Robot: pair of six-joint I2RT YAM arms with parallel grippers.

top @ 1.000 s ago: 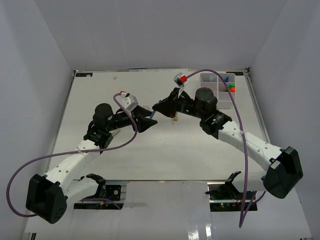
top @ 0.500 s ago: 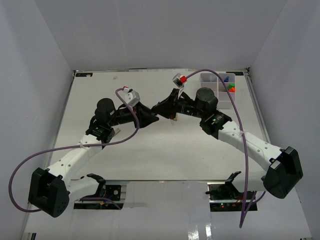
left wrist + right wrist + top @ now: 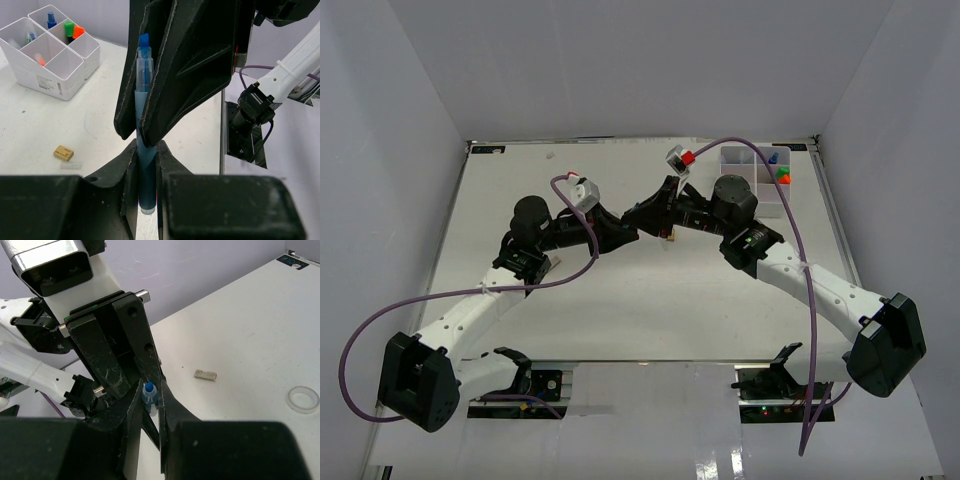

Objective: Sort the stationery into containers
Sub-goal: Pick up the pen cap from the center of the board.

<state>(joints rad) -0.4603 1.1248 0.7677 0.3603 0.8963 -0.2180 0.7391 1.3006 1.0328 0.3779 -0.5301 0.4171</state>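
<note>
While both arms reach toward the middle of the table (image 3: 620, 310), the top view shows the left gripper (image 3: 623, 233) and the right gripper (image 3: 640, 216) meeting tip to tip. They are well apart from the white organiser box (image 3: 735, 158) at the far right corner. What sits between the tips is too small to tell from above. A small tan block (image 3: 671, 238) lies just beside the right gripper.

From the left wrist, a blue pen (image 3: 146, 172) stands upright between the left gripper's 2 fingers, which are drawn in narrow and press its barrel from both sides. Higher on the same pen, the right gripper's 2 black fingers clamp it below its blue end. Beyond them, a green cap (image 3: 69, 27) and an orange cap (image 3: 78, 31) stand in the box's far compartments.

From the right wrist, the pen's blue end pokes up between the right gripper's fingers, which are closed tight on it. To the right, a grey block (image 3: 205, 375) and a clear tape ring (image 3: 303, 399) lie apart on the table.
</note>
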